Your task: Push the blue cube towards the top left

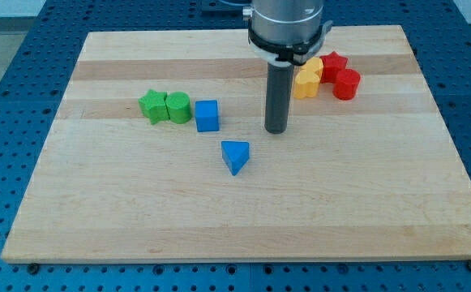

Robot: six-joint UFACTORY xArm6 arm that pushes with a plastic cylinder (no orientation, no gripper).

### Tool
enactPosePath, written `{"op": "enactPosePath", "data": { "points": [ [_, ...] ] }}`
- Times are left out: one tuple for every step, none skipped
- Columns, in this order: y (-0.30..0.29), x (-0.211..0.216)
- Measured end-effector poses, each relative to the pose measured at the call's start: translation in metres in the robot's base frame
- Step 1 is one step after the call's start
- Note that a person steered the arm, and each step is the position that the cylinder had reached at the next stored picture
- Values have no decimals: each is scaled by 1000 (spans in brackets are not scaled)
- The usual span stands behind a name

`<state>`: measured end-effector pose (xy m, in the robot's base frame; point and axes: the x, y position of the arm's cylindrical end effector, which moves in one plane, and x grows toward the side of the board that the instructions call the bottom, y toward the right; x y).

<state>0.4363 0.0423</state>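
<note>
A pale wooden bench (243,219) with lengthwise grain lies on a blue perforated base (8,97), and I see it from one side, looking slightly down. There is no gripper on this arm to report as wide or narrow, only the dark straight rod; my tip (276,130) rests on the wood near the centre.

The small blue cube (207,115) sits to the view's left of my tip, clearly apart from it. It stands flat and nearly square to the bench edges, with no long axis that I can make out.

Just beside the cube on its left is a green rounded block (178,106), and touching that a green star-like block (152,106); both sit in the cube's way toward the view's left. A blue triangular wedge (235,156) lies below and between the cube and my tip, pointing down the view.

Near the top right a yellow block (306,83), a red star-like block (332,65) and a red cylinder (346,83) cluster together.
</note>
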Motion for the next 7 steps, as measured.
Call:
{"op": "enactPosePath", "data": {
  "points": [
    [0,11],
    [1,37],
    [1,37],
    [1,50],
    [1,59],
    [-2,59],
    [-19,59]
  ]
}}
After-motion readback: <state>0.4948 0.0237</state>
